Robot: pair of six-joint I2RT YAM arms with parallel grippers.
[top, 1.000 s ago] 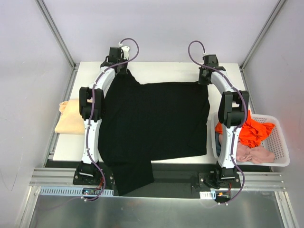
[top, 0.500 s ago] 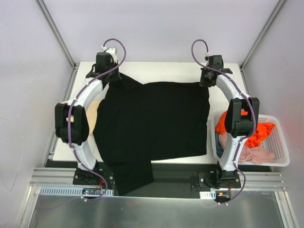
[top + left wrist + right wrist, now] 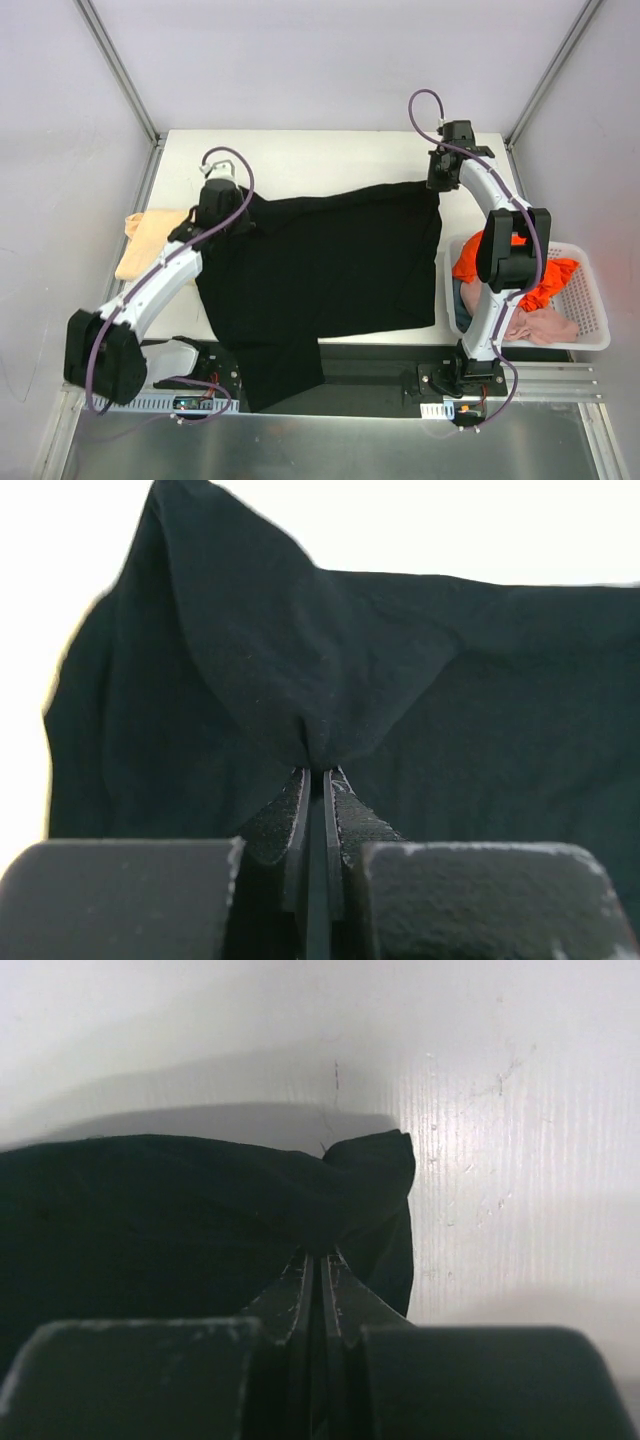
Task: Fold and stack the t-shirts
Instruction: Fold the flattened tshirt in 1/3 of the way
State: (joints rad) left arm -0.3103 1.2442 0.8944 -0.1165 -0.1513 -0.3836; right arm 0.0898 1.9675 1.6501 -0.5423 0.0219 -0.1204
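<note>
A large black t-shirt lies spread over the white table, and its lower part hangs over the near edge. My left gripper is shut on a pinch of the shirt's far left corner. My right gripper is shut on the shirt's far right corner, close above the table. A folded pale tan t-shirt lies at the table's left edge. Orange and pink t-shirts lie in the basket.
A white plastic mesh basket stands at the table's right edge, beside the right arm. Grey walls with metal posts close in the back and both sides. The far strip of the table shows bare white.
My left gripper has pulled the shirt's far left corner towards the near side, so the far edge now slants. The left arm has swung out to the left. My right gripper has barely moved.
</note>
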